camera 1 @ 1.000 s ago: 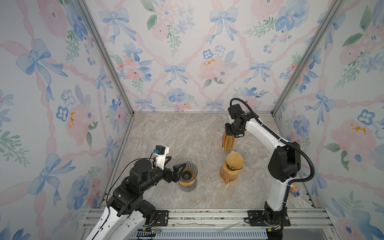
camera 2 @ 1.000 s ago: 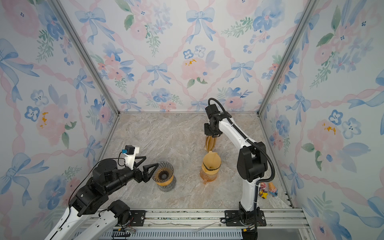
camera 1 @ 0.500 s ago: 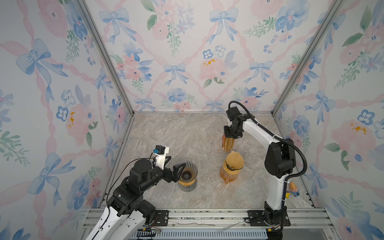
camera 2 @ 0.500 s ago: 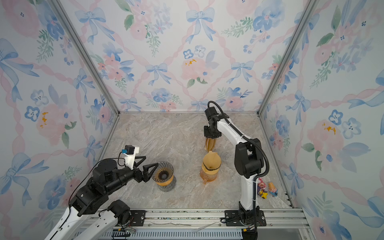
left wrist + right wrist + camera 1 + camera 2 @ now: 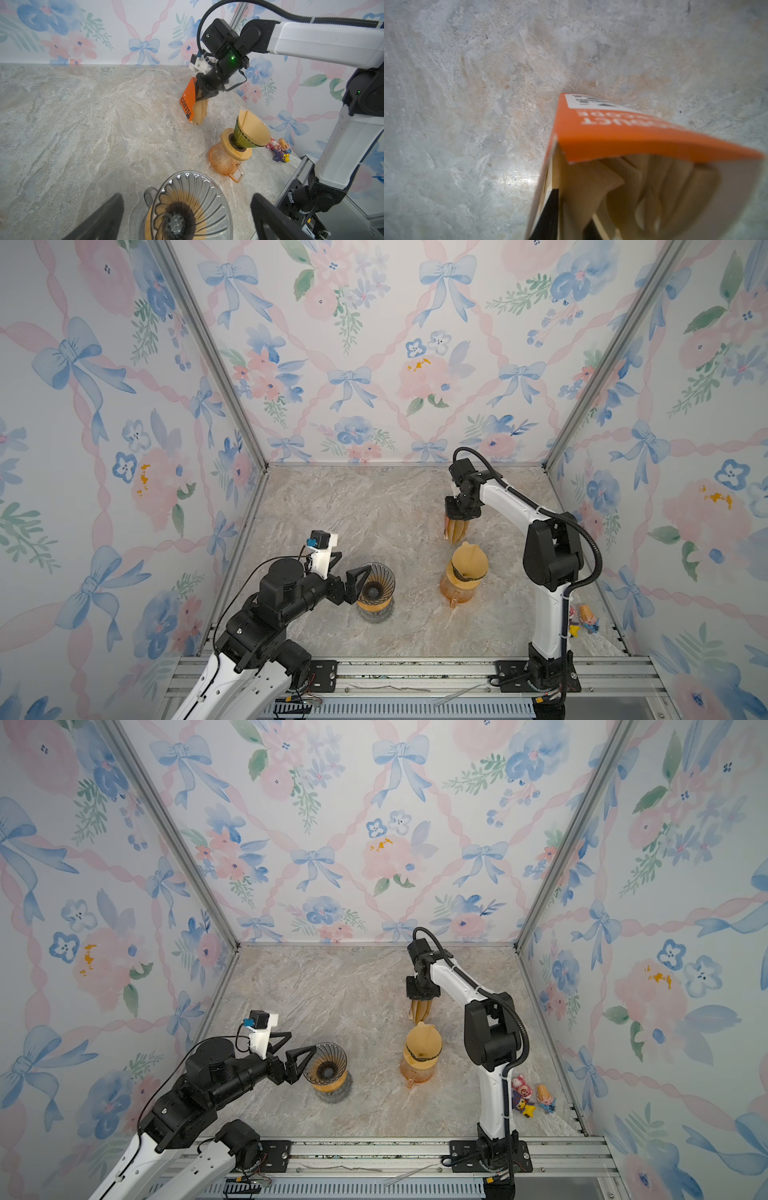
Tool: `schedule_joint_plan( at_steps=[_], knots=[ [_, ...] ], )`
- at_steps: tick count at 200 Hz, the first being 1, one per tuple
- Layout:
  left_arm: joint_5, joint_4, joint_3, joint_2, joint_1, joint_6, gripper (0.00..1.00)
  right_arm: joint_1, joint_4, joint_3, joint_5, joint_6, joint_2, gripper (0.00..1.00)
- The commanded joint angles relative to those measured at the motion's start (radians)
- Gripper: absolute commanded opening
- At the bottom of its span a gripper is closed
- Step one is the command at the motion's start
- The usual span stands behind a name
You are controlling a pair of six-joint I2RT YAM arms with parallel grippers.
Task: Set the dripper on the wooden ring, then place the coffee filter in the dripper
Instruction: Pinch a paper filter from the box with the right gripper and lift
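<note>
**A:** Where are the coffee filters (image 5: 201, 111)?

**B:** In a top view they're at two o'clock from the glass dripper (image 5: 376, 587). They stand in a leaning orange box (image 5: 187, 102) on the table (image 5: 332, 510). The box is at twelve o'clock of a green dripper (image 5: 468, 561), which wears a filter and sits on an amber carafe (image 5: 456, 593).

**A:** And the right gripper (image 5: 200, 97)?

**B:** It's down in the box mouth. Its fingers (image 5: 550, 214) are drawn narrow, closing around brown filter paper.

**A:** The left gripper (image 5: 187, 196)?

**B:** It comes in from the glass dripper's nine o'clock. Its fingers (image 5: 104, 218) are spread wide, one on each side of the glass.
</note>
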Motion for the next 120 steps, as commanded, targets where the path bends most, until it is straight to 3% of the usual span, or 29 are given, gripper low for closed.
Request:
schedule_joint_plan(
  at_steps=[1,32,120],
  knots=[
    [-0.008,0.020,-0.010,0.008,0.005,0.016,0.97,-0.008,0.011,-0.001,-0.008,0.009,0.006,0.12],
    [-0.006,0.019,-0.009,0.014,0.005,0.016,0.97,-0.008,0.032,-0.044,-0.015,0.007,-0.037,0.06],
    [-0.013,0.020,-0.007,0.024,0.006,0.020,0.97,-0.006,0.099,-0.156,-0.054,-0.012,-0.197,0.04]
  ],
)
